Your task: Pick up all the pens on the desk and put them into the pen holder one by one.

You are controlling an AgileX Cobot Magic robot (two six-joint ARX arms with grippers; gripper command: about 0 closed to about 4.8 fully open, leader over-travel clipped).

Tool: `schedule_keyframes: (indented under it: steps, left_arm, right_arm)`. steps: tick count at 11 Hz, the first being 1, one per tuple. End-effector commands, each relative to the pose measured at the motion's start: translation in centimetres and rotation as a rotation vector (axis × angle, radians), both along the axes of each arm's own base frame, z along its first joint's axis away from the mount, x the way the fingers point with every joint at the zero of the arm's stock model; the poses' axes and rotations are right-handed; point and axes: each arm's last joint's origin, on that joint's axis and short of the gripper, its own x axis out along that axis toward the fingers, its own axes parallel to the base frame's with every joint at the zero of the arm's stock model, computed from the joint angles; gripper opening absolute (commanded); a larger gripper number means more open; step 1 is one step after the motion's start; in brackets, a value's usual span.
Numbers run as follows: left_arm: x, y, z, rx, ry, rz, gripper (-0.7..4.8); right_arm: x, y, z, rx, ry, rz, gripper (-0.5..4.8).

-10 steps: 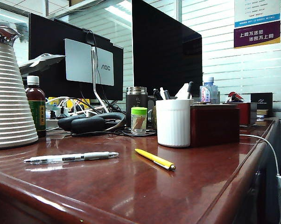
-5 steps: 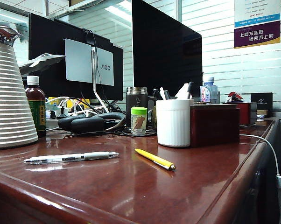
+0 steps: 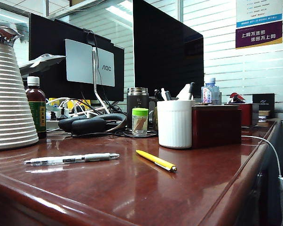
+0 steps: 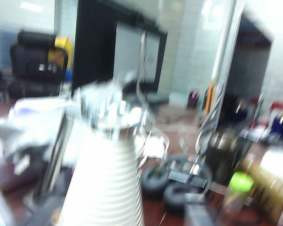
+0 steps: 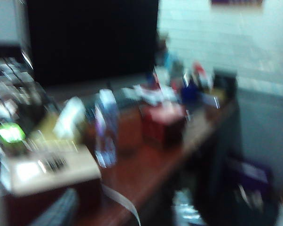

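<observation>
Showing both pens (image 3: 72,159) only from outside | wrist views blurred | only finger tips seen, grippers partly open

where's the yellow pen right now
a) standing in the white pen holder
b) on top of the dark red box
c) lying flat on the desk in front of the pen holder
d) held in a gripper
c: the yellow pen lies flat on the desk, in front of the white pen holder, with no gripper in the exterior view.

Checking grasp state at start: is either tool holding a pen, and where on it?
Neither tool is in the exterior view, so no hold shows. Both pens lie free on the desk: the clear-barrel pen and the yellow pen, in front of the pen holder.
</observation>
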Motion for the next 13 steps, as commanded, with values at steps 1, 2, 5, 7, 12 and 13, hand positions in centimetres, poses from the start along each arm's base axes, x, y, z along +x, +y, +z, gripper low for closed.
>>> schedule_keyframes:
  steps: [1, 2, 5, 7, 12, 13]
  left_arm:
    - [-2.2, -0.3, 5.6, -0.018, -0.024, -0.079, 4.79]
    - [-1.3, -0.5, 7.8, 0.002, 0.030, -0.172, 4.79]
    - [6.3, -1.9, 8.2, -0.033, 0.373, -0.508, 4.79]
    - [10.6, -7.4, 3.2, 0.296, 0.717, -0.549, 4.79]
    - [14.9, -9.4, -3.4, 0.352, 1.109, -0.549, 4.79]
    - [15.2, -9.5, -3.7, 0.354, 1.120, -0.547, 4.79]
  right_arm:
    - [-0.2, 0.5, 6.2, -0.048, -0.040, 0.160, 3.93]
    - [0.9, 0.7, 8.3, -0.060, -0.015, 0.231, 3.92]
    - [9.0, 2.6, 10.2, -0.025, 0.248, 0.594, 3.92]
    - [15.9, 12.0, 3.4, -0.151, 0.605, 0.778, 3.92]
    - [20.1, 18.5, -6.2, -0.272, 1.100, 0.803, 3.93]
    - [20.4, 18.7, -6.9, -0.280, 1.129, 0.803, 3.93]
